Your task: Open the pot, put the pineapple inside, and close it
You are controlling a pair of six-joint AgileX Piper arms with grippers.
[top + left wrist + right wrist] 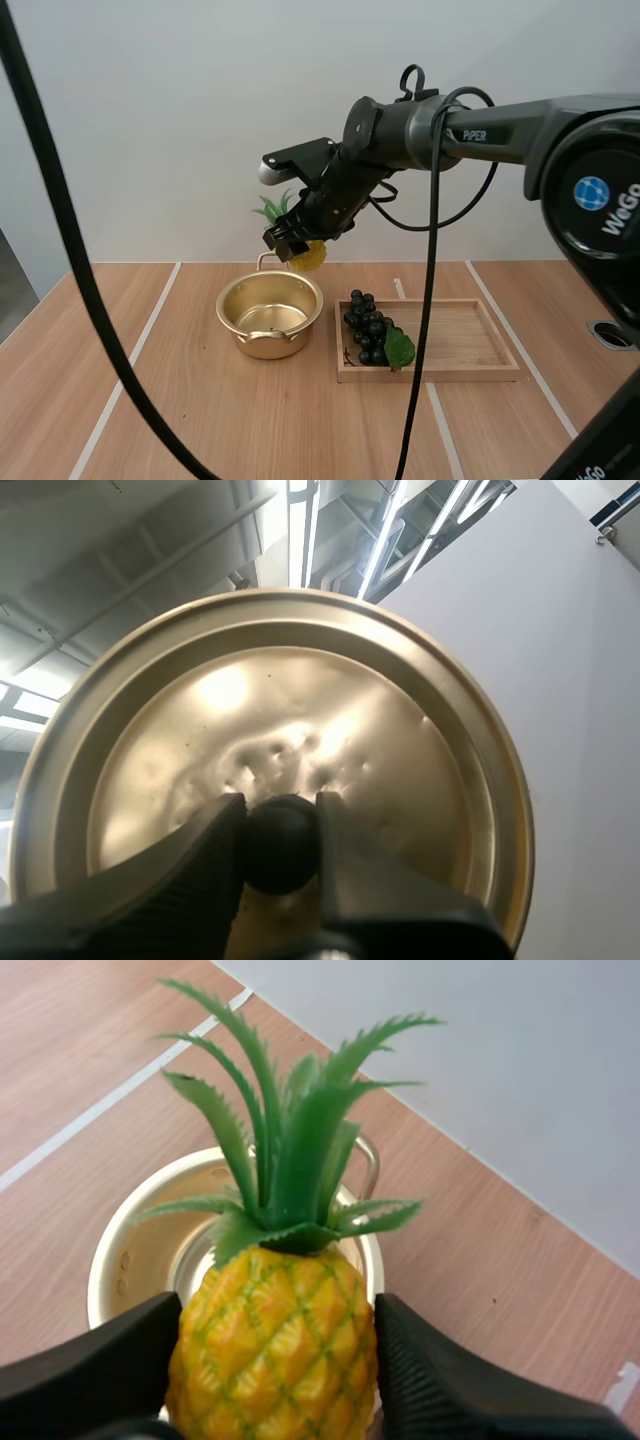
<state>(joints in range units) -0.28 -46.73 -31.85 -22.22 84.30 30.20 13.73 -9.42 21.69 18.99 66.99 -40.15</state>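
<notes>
**Pineapple over the open pot**

My right gripper (293, 238) pinches the pineapple (272, 1345) by its yellow body, holding it in the air just above the open golden pot (262, 345) on the table (200, 420). My left gripper (282, 815) is clamped on the black knob (282, 848) of the lid (300, 700). Dark grapes (368, 328) lie on the wooden tray (470, 345) beside the pot.

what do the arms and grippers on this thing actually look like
The right arm is matte black with rounded joints, white PIPER lettering on one link and a round blue logo beside white WeGo letters near its base. Both the right gripper and left gripper have two thick black fingers with textured inner faces.
</notes>
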